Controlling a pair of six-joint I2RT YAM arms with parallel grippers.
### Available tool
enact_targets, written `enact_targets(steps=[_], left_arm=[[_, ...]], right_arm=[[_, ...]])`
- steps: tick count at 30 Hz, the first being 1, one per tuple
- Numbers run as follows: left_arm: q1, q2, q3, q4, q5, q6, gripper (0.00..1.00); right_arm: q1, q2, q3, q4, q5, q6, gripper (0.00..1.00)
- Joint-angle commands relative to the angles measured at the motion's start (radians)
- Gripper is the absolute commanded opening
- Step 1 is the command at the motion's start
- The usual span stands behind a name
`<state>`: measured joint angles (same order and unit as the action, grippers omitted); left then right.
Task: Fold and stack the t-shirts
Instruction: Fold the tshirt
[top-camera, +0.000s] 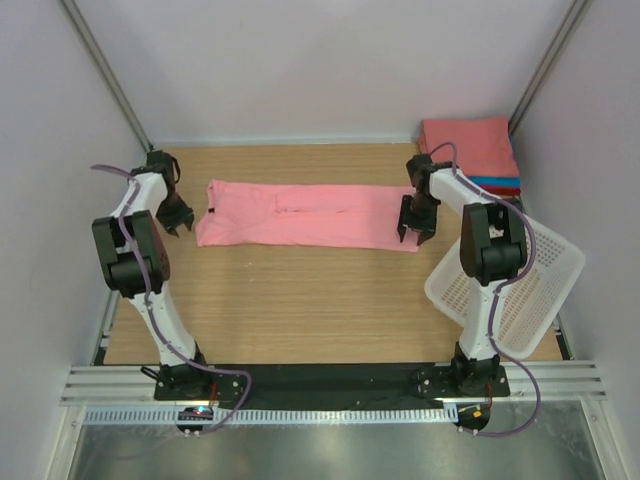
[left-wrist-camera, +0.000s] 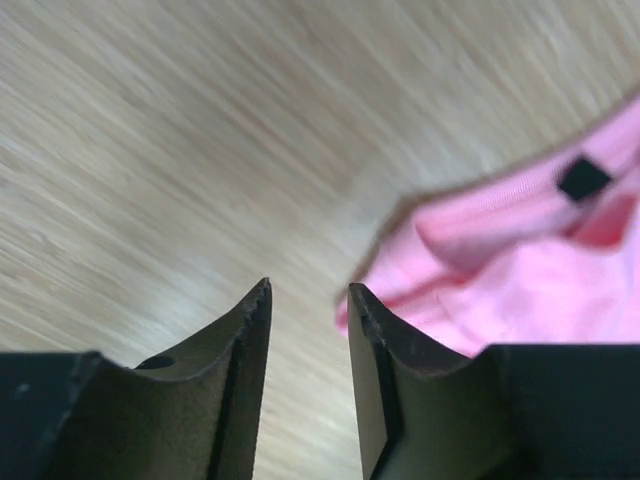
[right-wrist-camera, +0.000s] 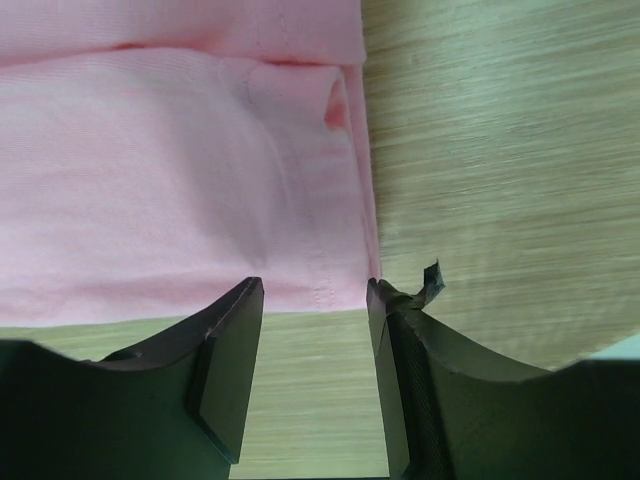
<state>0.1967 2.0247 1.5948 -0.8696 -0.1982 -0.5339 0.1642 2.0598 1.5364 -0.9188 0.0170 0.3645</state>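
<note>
- Salmon-pink cotton t-shirt (top-camera: 300, 215) lies flat on the wooden counter (top-camera: 300, 300), folded lengthwise into a long band across the middle of the top view.
- Its left end is the collar end; in the left wrist view a small black tag (left-wrist-camera: 583, 178) shows there at the upper right, among soft, slightly rumpled folds.
- Its right end is the hem; the right wrist view shows a straight stitched edge and a layered corner, with the cloth filling the upper left of that frame.
- More t-shirts sit in a folded stack (top-camera: 468, 150) at the upper right of the top view, coral on top, with blue and red edges showing along its lower right side.
- A white mesh basket (top-camera: 510, 285) stands tilted at the right, below the stack.
- Left arm is bent at the left of the top view, its left fingers (left-wrist-camera: 235, 350) pointing down just off the shirt's collar end; they stand narrowly apart, with only bare counter in the gap.
- Right arm reaches up the right side, its right fingers (right-wrist-camera: 230, 350) over the lower right corner of the shirt; they are moderately apart and grip nothing, and the hem corner lies just past their tips.
</note>
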Motion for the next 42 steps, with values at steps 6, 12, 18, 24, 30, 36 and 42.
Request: enact_targets(steps=[6,12,18,24,30,36,42], left_arm=[[0.064,-0.241,-0.327,0.274,0.489,-0.07,0.48],[0.064,-0.187,-0.365,0.302,0.467,-0.1,0.49],[0.066,-0.118,-0.357,0.342,0.41,-0.147,0.49],[0.066,-0.051,-0.263,0.279,0.238,-0.146,0.15],[0.072,0.107,-0.05,0.276,0.235,-0.104,0.0],[0.075,0.29,0.253,0.238,0.282,-0.074,0.0],[0.093,0.42,0.445,0.221,0.351,-0.058,0.0]], right_arm=[[0.0,-0.049,0.201,-0.086,-0.005,0.039,0.54],[0.001,-0.047,0.249,-0.097,-0.049,0.039,0.55],[0.0,-0.078,0.231,-0.089,-0.043,0.037,0.55],[0.003,-0.11,0.209,-0.1,-0.034,0.033,0.55],[0.015,-0.118,0.169,-0.08,-0.081,-0.019,0.55],[0.122,-0.098,0.174,0.055,-0.1,-0.22,0.61],[0.248,-0.006,0.25,0.14,-0.094,-0.427,0.8]])
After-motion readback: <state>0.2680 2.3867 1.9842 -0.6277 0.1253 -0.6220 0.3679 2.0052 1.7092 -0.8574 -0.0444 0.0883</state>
